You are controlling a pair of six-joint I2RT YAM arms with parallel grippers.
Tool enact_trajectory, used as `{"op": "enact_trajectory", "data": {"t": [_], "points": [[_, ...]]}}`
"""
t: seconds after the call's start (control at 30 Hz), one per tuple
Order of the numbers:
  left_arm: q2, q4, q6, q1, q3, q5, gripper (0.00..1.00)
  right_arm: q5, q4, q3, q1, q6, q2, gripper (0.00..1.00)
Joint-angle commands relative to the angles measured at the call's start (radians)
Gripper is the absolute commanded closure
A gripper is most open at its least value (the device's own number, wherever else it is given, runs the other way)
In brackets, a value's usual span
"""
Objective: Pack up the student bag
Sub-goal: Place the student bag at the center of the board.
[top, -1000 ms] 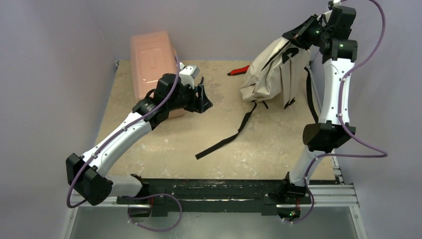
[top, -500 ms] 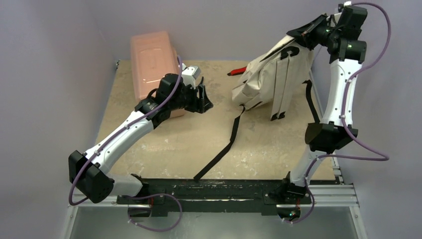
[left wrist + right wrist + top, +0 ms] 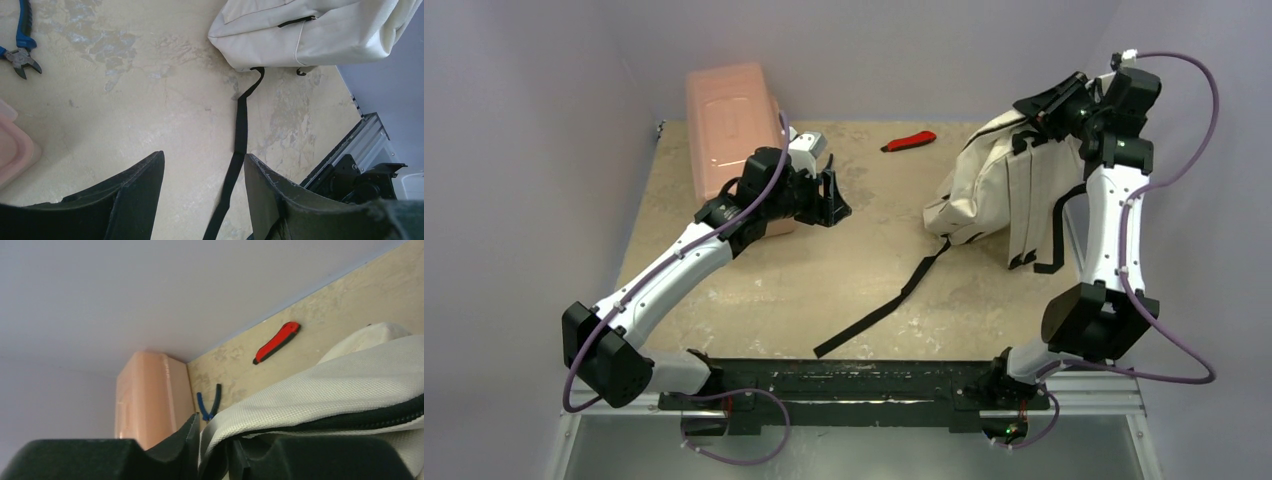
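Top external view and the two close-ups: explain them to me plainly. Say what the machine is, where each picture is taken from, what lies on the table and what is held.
This is a robot with two white arms bolted at the near edge of a table. The wide picture comes from a fixed camera above and behind them; the other two come from cameras on the wrists, so the dark shapes at the bottom are each arm's own jaws. The left arm hovers over the table, jaws open and empty. The right arm is opening its jaws at the top edge of the cream student bag, letting that end go while the bottom rests on the table. A black strap trails from the bag. Also there: a pink box, a red-handled tool and blue-handled pliers.
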Motion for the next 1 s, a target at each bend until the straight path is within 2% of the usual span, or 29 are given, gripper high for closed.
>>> {"op": "enact_trajectory", "data": {"t": [0.0, 0.03, 0.13, 0.27, 0.33, 0.47, 0.53, 0.63, 0.7, 0.87, 0.97], "points": [[-0.005, 0.029, 0.009, 0.006, -0.003, 0.001, 0.41, 0.116, 0.181, -0.082, 0.015, -0.164, -0.049, 0.65], [-0.005, 0.029, 0.008, 0.006, -0.003, 0.002, 0.41, 0.147, 0.179, -0.082, 0.016, -0.178, -0.044, 0.61], [-0.003, 0.033, 0.005, 0.006, -0.004, 0.008, 0.41, 0.196, 0.161, -0.022, 0.015, -0.246, 0.019, 0.59], [0.002, 0.046, -0.007, 0.005, -0.009, 0.021, 0.41, 0.175, 0.221, 0.092, 0.030, -0.216, 0.152, 0.67], [0.004, 0.045, -0.008, 0.006, -0.009, 0.022, 0.41, 0.208, 0.237, 0.167, 0.074, -0.200, 0.220, 0.67], [-0.006, 0.043, -0.001, 0.009, -0.009, 0.012, 0.41, 0.315, 0.151, 0.330, 0.159, -0.245, 0.360, 0.67], [-0.010, 0.042, 0.001, 0.010, -0.009, 0.008, 0.41, 0.342, 0.172, 0.230, 0.170, -0.250, 0.351, 0.68], [-0.015, 0.041, 0.006, 0.010, -0.012, 0.000, 0.41, 0.379, 0.288, -0.026, 0.170, -0.252, 0.229, 0.67], [-0.008, 0.042, 0.007, 0.011, -0.009, 0.003, 0.41, 0.375, 0.339, -0.134, 0.168, -0.246, 0.175, 0.64], [0.008, 0.046, -0.009, 0.011, -0.006, 0.031, 0.41, 0.373, 0.242, -0.006, 0.163, -0.283, 0.192, 0.53], [0.006, 0.048, -0.015, 0.012, -0.008, 0.035, 0.41, 0.370, 0.198, 0.094, 0.162, -0.291, 0.219, 0.51]]}}
